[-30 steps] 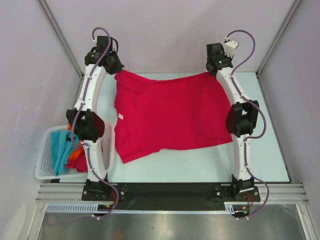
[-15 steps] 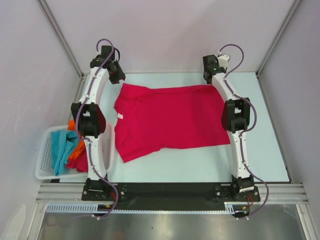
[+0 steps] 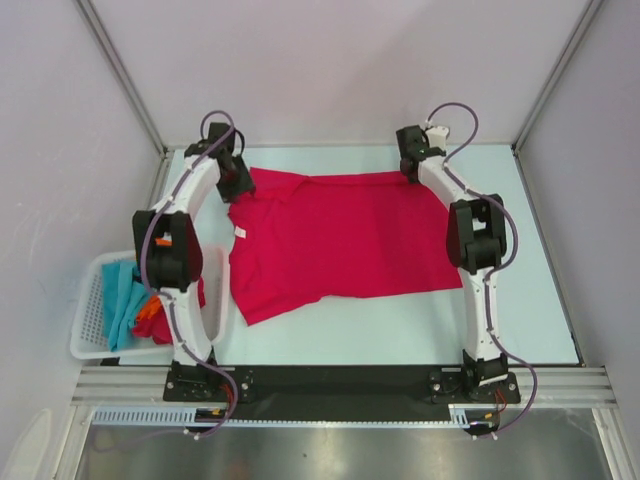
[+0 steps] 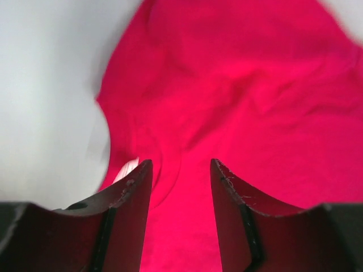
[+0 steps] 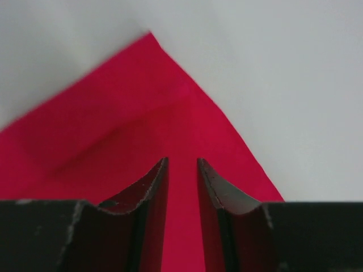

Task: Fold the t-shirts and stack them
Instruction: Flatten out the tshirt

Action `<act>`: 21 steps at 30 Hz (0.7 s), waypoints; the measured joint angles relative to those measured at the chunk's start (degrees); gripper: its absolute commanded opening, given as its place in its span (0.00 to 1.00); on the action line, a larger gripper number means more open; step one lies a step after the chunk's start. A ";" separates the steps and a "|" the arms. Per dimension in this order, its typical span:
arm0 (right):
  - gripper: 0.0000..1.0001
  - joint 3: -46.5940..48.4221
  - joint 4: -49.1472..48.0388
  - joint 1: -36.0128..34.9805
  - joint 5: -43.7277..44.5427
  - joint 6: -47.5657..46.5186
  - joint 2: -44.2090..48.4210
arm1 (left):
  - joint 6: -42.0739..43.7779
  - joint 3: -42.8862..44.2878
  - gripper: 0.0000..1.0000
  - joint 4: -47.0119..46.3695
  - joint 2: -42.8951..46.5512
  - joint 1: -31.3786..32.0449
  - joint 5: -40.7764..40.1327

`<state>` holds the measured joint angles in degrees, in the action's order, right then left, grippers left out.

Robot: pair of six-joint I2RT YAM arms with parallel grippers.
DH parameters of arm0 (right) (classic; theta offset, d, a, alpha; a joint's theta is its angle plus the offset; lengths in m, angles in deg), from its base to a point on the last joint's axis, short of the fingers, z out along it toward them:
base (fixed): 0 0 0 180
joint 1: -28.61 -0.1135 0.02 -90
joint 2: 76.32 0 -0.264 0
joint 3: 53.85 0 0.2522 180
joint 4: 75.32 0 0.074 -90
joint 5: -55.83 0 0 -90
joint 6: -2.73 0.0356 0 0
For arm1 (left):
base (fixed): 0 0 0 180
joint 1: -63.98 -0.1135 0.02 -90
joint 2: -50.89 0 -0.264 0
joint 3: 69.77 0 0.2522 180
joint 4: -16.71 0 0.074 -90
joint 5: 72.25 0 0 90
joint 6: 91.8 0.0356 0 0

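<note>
Top external: red t-shirt (image 3: pixel 340 240) flat on the desk (image 3: pixel 520 300). My left hand (image 4: pixel 180 167) part open, right hand (image 5: pixel 182 161) barely open — both empty; I'd pinch its far corners evenly.

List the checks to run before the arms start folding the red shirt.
1. Red t-shirt spread on the table: ok.
2. Cloth flat: not ok. It is rumpled at the far left shoulder, and the near hem runs askew.
3. Left tool open, over the cloth: ok.
4. Right tool at the shirt's far right corner: ok. Whether it pinches cloth: not yet, since its fingers stand narrowly apart with nothing between them.
5. Other t-shirts inside the white basket, off the spread shirt: ok.
</note>
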<state>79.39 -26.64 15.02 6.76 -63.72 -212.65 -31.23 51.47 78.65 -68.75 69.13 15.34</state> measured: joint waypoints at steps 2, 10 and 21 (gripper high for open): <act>0.30 -8.15 -0.68 -1.16 -0.22 0.70 5.01 | 0.00 -7.74 0.50 -1.03 5.38 1.09 0.04; 0.28 -35.36 -3.45 -4.28 -5.20 6.54 23.02 | -0.55 -31.89 0.50 -8.17 25.46 8.87 1.18; 0.27 -48.46 -3.96 -8.41 -6.08 9.07 28.26 | -2.29 -47.17 0.49 -11.63 38.21 12.26 1.11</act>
<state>30.93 -30.60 6.61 0.68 -54.64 -184.39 -33.52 4.30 67.03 -30.54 81.39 16.45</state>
